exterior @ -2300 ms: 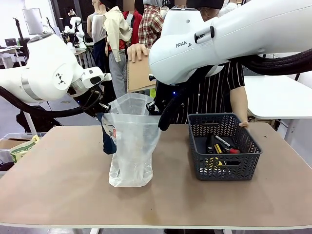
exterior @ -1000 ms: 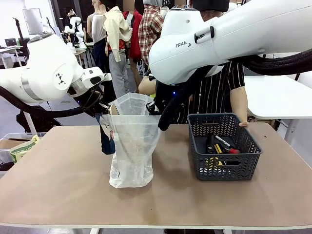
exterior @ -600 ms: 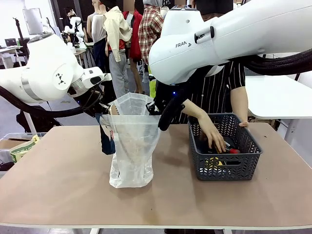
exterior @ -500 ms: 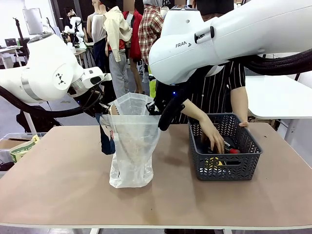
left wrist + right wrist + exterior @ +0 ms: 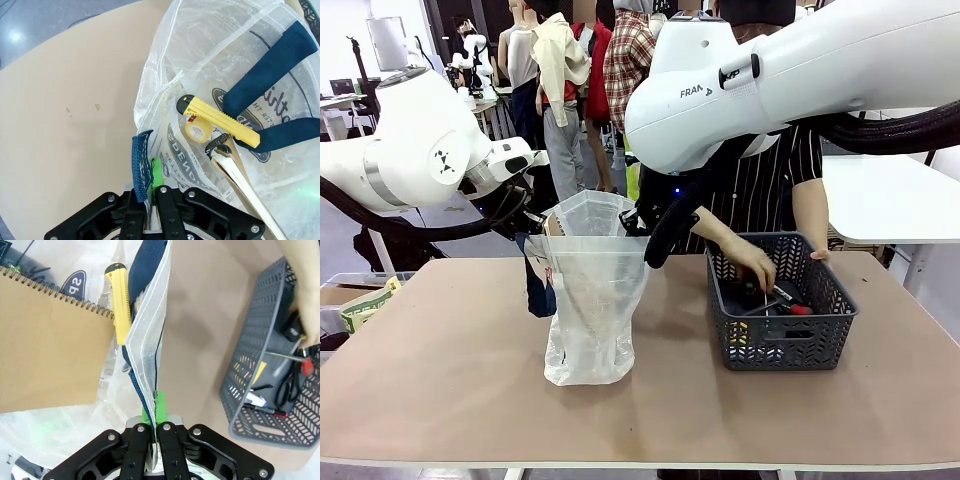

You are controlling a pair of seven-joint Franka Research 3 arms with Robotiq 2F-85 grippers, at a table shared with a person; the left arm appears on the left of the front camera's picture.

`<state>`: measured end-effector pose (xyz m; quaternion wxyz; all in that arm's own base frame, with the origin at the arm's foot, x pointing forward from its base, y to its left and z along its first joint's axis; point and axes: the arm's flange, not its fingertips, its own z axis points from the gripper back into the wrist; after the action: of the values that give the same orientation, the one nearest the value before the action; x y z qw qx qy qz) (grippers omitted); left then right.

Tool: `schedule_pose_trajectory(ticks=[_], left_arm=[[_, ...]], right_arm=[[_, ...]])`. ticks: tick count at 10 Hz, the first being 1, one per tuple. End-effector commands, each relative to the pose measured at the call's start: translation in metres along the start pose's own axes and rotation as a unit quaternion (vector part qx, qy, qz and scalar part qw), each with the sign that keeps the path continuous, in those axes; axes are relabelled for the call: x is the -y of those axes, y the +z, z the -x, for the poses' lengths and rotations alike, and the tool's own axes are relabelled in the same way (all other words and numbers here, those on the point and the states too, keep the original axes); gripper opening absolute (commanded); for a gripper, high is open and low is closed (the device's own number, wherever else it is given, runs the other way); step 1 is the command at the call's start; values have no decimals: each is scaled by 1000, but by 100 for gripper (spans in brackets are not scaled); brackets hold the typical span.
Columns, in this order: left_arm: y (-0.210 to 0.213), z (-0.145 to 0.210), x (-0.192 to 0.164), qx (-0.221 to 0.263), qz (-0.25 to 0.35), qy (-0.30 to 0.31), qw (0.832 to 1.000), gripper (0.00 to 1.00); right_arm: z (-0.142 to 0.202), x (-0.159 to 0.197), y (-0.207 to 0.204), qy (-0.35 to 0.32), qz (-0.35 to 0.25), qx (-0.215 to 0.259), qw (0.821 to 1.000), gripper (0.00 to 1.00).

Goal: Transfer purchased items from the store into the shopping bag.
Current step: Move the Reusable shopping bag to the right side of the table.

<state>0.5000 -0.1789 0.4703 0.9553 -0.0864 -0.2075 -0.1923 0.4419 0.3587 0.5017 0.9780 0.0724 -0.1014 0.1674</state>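
Partly done: the left end effector [image 5: 149, 175] and right end effector [image 5: 152, 412] clamp the shopping bag's [image 5: 592, 310] rim. A yellow cutter [image 5: 222, 120] and notebook [image 5: 45, 350] sit inside. More purchased items [image 5: 790, 306] lie in the basket [image 5: 780, 350] at the bag's three o'clock.

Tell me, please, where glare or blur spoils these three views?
Front view: even light, sharp, a soft shadow beside the shopping bag. Left wrist view: white glare on the bag's creased plastic, yet the yellow cutter reads crisply. Right wrist view: the person's hand over the basket is washed out and blurred.
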Motion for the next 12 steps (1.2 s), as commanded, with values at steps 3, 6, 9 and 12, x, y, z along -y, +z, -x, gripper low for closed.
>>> schedule_pose_trajectory(ticks=[3, 6, 9, 12], left_arm=[[0, 0, -1, 0, -1, 1, 1000, 0], [0, 0, -1, 0, -1, 1, 1000, 0], [0, 0, -1, 0, -1, 1, 1000, 0], [0, 0, -1, 0, -1, 1, 1000, 0]], right_arm=[[1, 1, 0, 1, 2, 0, 1000, 0], [1, 1, 0, 1, 2, 0, 1000, 0], [1, 1, 0, 1, 2, 0, 1000, 0], [1, 1, 0, 1, 2, 0, 1000, 0]])
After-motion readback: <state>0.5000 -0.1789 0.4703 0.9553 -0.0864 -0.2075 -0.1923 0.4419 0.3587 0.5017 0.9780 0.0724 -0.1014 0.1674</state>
